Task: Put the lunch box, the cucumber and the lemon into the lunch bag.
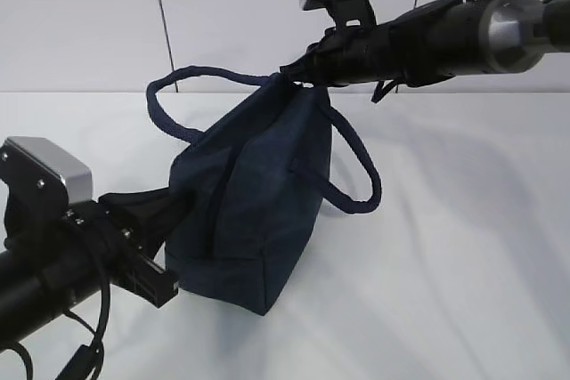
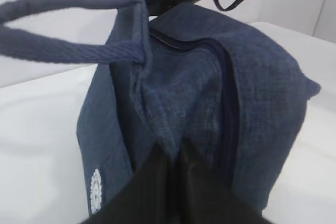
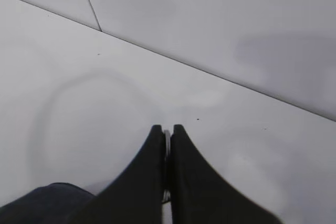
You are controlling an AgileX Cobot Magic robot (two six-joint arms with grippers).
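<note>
zipper seen open on the lunch bag (image 1: 249, 211); food unseen. right gripper (image 3: 167, 145) jaws pinch its ring pull (image 3: 167, 148); left gripper (image 2: 170, 169) jaws pinch fabric.

A white table (image 1: 463, 246) lies bare to the right of and in front of a dark blue lunch bag (image 1: 249, 211), leaving open room to reach in from those sides. The bag's left end is blocked by the left gripper (image 1: 174, 206), pinched onto the fabric. Above the bag, the right gripper (image 1: 289, 73) is clamped on a metal zipper ring (image 3: 167, 142). Two handle loops (image 1: 356, 175) stick out sideways. The zipper (image 2: 227, 114) looks open, with a narrow slit along the top.
</note>
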